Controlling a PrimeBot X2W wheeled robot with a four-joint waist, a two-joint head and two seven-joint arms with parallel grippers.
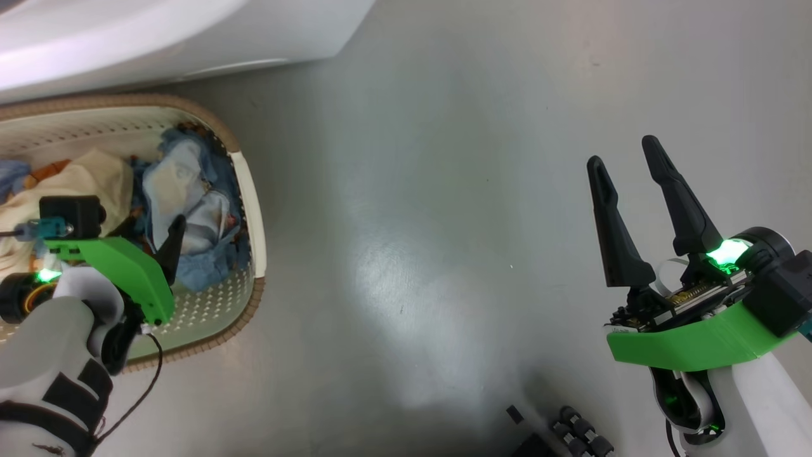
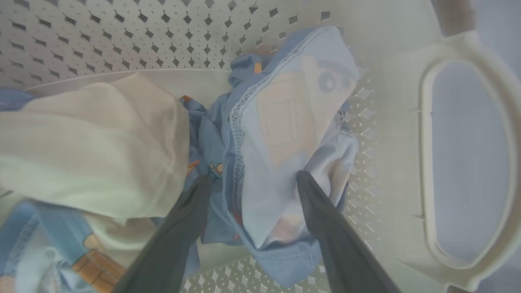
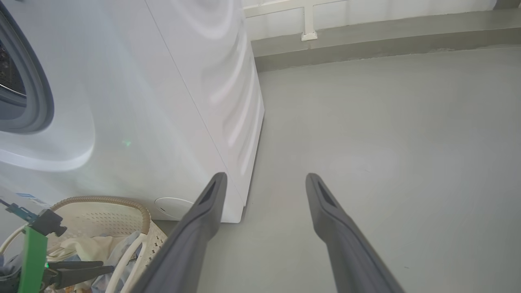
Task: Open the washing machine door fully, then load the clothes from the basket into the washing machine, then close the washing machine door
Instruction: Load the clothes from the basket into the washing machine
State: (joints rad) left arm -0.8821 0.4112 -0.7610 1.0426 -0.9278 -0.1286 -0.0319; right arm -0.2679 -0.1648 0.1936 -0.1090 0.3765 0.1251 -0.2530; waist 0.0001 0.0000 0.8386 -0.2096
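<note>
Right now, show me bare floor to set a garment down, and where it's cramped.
Free: the wide grey floor between the basket and the right end effector, bordered at the top by the washing machine. Crowded: inside the basket, where the clothes lie heaped at the open left end effector.

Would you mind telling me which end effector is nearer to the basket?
Left. The left end effector is open inside the basket, above the clothes; the right end effector hangs open over the floor, apart from it.
</note>
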